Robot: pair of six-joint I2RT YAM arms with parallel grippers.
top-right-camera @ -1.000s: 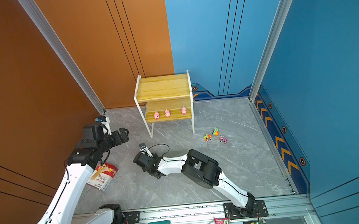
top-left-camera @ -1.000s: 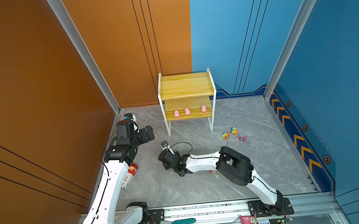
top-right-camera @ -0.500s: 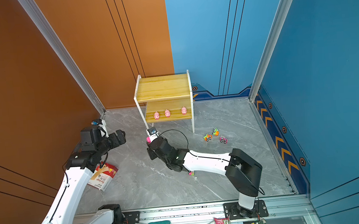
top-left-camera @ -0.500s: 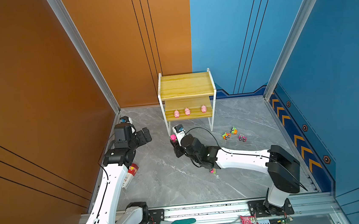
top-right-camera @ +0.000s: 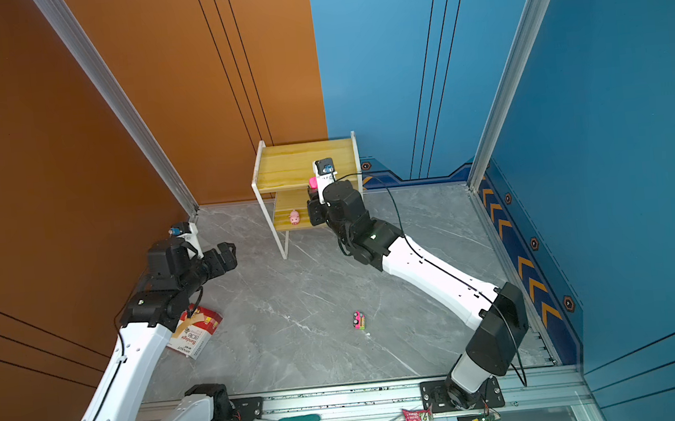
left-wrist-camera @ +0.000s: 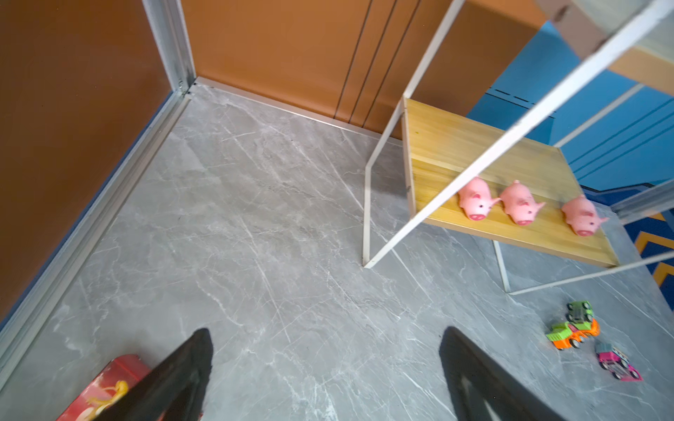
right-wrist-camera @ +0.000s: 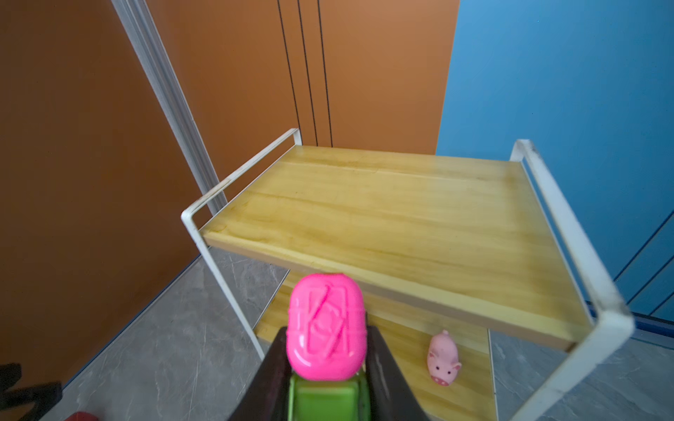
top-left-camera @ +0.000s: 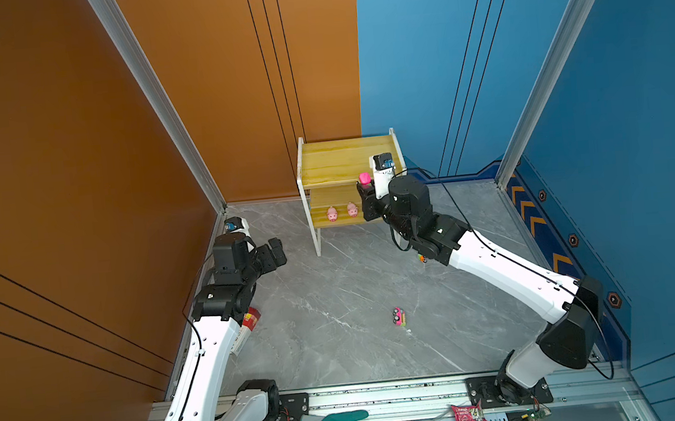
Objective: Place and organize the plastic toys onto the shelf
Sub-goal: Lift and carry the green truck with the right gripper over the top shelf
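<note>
We saw right gripper [right-wrist-camera: 328,355] clamped on pink-green truck [right-wrist-camera: 325,324], just before front edge of shelf [right-wrist-camera: 383,218] top board. We noted left gripper [left-wrist-camera: 324,364] open, empty. Lower board held pigs [left-wrist-camera: 474,204]. We feared truck clipping edge, or rolling off on wheels once released.

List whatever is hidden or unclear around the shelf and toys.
- Third pig: both top views, behind the right arm.
- Three floor trucks right of the shelf: both top views, almost wholly behind that arm.
- Pink-and-green toy in the right gripper: right wrist view, underside cut off by the picture's edge.
</note>
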